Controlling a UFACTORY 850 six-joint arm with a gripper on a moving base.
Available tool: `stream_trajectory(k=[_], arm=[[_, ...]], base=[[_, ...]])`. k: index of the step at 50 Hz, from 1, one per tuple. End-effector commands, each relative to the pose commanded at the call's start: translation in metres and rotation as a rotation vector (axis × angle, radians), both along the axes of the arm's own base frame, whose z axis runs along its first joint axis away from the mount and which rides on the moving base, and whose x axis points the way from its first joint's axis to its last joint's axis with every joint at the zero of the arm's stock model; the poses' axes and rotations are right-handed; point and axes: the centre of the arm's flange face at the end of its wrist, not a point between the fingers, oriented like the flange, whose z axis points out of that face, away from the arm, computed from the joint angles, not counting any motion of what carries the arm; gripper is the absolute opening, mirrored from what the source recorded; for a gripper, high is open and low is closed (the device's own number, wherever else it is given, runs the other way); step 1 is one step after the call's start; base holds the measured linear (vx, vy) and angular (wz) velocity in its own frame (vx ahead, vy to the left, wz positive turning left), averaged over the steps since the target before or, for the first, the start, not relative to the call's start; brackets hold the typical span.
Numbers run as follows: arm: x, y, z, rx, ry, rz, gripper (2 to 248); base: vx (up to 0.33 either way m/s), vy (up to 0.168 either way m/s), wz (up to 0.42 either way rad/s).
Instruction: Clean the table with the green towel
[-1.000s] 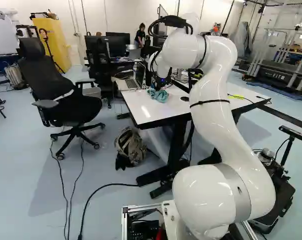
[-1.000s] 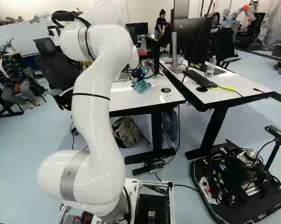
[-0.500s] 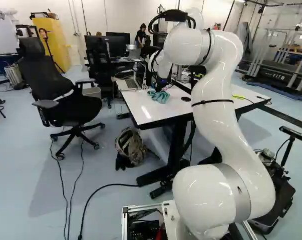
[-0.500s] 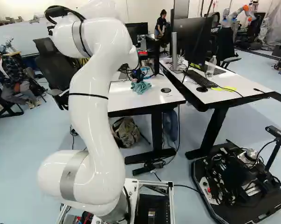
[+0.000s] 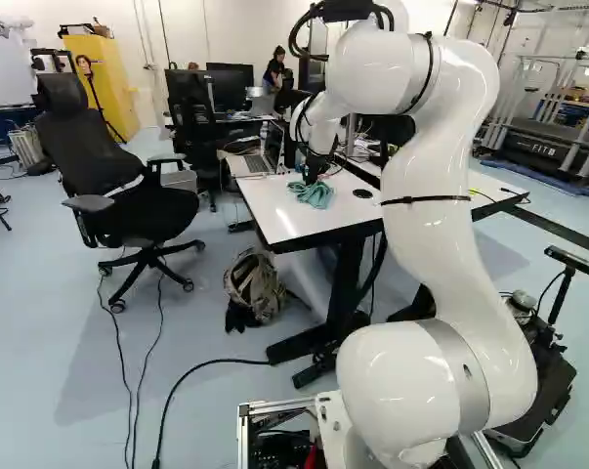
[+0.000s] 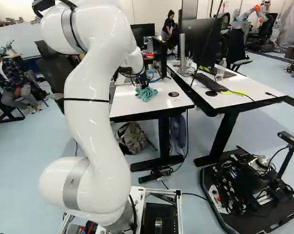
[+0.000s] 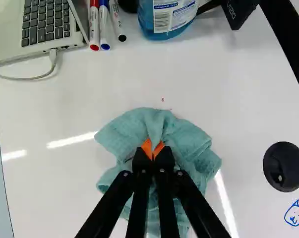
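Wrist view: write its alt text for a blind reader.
The claw pinches a fold of the crumpled green towel on a white table. Ahead are a bottle of blue liquid, three markers and part of a laptop; beside the towel are a round black fitting and a small blue doodle.

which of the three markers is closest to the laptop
The red marker, right beside the laptop; the blue one and black one lie farther away.

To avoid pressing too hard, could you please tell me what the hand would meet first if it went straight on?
The hand would meet the green towel it pinches, then probably the tabletop beneath; how much cloth lies between is unclear.
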Motion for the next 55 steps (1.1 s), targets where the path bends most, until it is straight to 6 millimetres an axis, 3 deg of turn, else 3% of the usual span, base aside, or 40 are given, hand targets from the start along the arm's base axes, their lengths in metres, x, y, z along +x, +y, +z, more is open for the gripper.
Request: stream_trajectory(k=[21,40,55], arm=[[0.002,-0.005,0.000,0.000,-0.002,-0.007,22],[0.030,-0.024,-0.003,-0.001,-0.031,-0.033,22],[0.055,-0.020,-0.005,-0.002,-0.058,-0.025,22]], base=[[0.000,0.000,0.000],[0.000,0.000,0.000],[0.000,0.000,0.000]])
